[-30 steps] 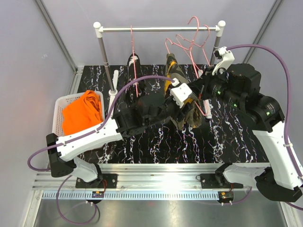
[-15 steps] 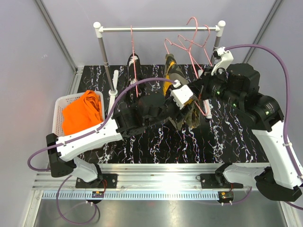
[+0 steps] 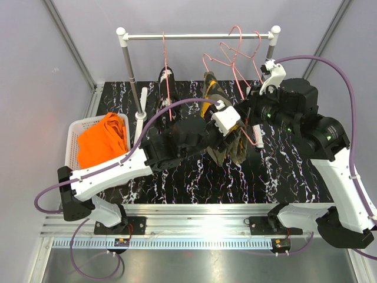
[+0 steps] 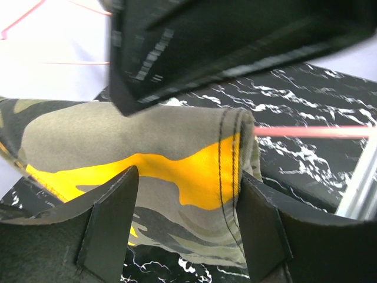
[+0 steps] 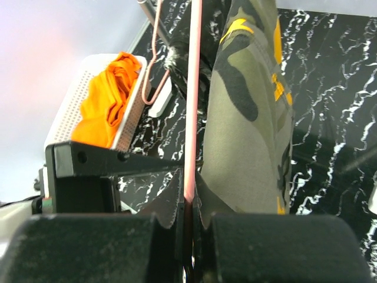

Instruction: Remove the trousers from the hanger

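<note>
Risk: left claw (image 4: 185, 227), jaws apart astride the olive trousers (image 4: 147, 135), may pinch one layer and slip while right claw (image 5: 189, 227) clamps the pink hanger (image 5: 192, 88).

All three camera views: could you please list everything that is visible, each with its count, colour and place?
table: one, black with white veins, under everything.
rail: one, silver, across the far side.
held hanger: one, pink, carrying the olive trousers.
other hangers: two as far as I can tell, pink, at the rail.
olive trousers: one, olive camouflage with yellow-orange patch, centre.
black trousers: one, black, on a hanger left of centre.
orange trousers: one, bright orange, in the basket.
basket: one, white, left on the table.
left fingers: two, black, open on either side of the olive trousers.
right fingers: two, black, shut on the held hanger.
</note>
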`<state>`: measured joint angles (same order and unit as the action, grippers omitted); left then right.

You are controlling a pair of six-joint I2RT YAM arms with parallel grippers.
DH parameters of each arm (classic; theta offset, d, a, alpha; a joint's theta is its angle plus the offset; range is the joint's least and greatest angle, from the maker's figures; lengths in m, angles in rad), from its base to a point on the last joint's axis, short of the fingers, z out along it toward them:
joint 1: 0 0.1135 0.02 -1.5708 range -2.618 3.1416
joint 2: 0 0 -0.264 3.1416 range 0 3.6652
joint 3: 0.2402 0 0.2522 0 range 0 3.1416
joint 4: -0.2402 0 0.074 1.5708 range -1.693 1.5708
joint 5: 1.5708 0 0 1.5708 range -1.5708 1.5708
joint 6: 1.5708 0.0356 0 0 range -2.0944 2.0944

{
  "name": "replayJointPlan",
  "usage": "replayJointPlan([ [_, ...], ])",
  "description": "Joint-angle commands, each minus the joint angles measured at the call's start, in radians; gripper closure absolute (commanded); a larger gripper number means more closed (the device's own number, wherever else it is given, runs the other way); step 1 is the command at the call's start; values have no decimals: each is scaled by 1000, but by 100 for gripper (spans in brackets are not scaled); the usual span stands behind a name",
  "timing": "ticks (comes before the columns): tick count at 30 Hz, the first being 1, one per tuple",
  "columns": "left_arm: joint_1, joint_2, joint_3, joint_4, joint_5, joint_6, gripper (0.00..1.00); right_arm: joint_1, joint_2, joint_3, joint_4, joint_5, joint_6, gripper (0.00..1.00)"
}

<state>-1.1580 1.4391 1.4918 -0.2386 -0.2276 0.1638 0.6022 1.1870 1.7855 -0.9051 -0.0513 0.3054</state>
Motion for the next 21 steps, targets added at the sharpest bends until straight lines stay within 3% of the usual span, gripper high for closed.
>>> replayJointPlan([
  [1,3,-14,13,120,-122,-18,34,2,-35,45,207,-67,20,100],
  [2,3,-8,9,136,-125,-33,35,2,-41,31,218,-76,32,100],
  [9,3,14,2,234,-156,-84,77,2,-63,5,232,-108,52,100],
  [10,3,14,4,232,-156,-87,93,2,-64,3,232,-107,52,100],
  [11,1,15,4,234,-159,-90,99,4,-70,-4,232,-104,51,100],
  [16,-17,-29,-19,324,-248,-73,100,2,-101,-90,236,-10,20,100],
  [21,-19,-80,1,367,-326,-35,100,2,-151,-288,256,106,9,100],
])
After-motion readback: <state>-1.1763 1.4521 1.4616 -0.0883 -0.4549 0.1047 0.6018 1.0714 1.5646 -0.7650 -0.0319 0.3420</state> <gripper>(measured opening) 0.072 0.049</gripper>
